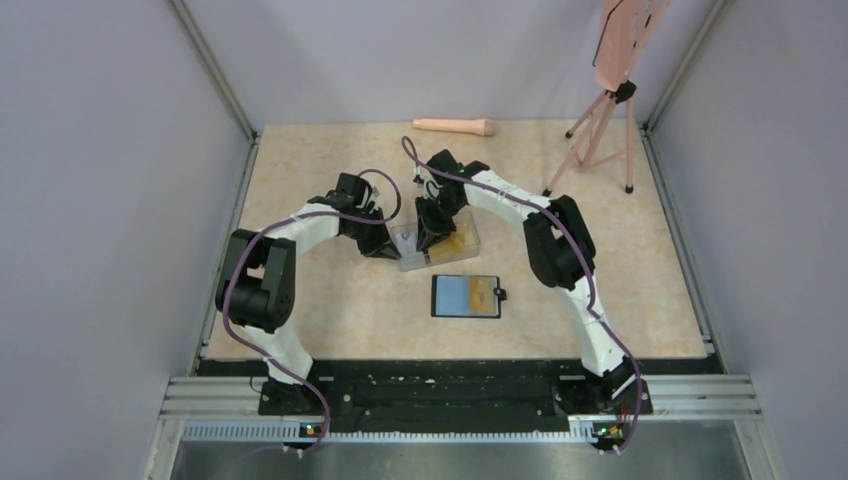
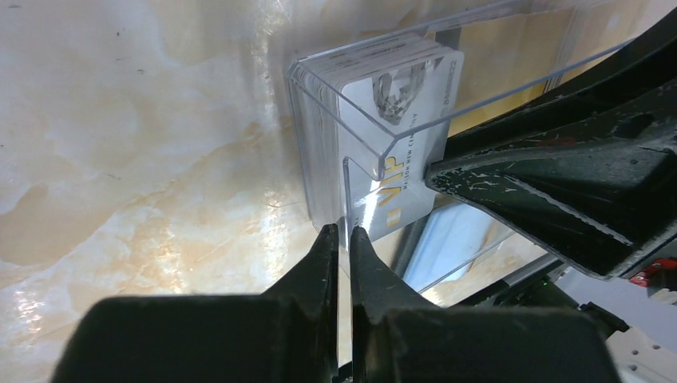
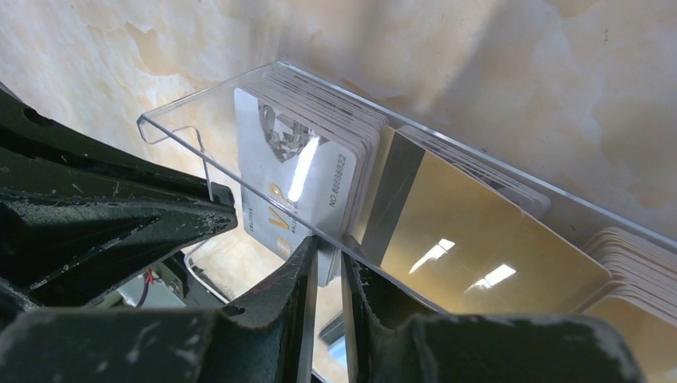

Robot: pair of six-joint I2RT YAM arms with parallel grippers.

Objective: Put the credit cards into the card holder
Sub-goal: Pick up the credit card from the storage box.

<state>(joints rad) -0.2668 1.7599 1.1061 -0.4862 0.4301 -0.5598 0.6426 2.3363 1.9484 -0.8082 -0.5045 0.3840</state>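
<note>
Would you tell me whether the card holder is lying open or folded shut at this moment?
Open: the card holder lies spread flat, its blue-grey inside facing up.

I work in a lab test cell. Grey panels [image 1: 100,150] wall my beige tabletop [image 1: 330,320]; a tripod [image 1: 604,105] stands far right.

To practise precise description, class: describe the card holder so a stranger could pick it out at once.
Find the beige marbled table. Just nearer the arm bases than the clear box lies the card holder: flat, black-edged, with a small side tab, unlike the transparent box.
</note>
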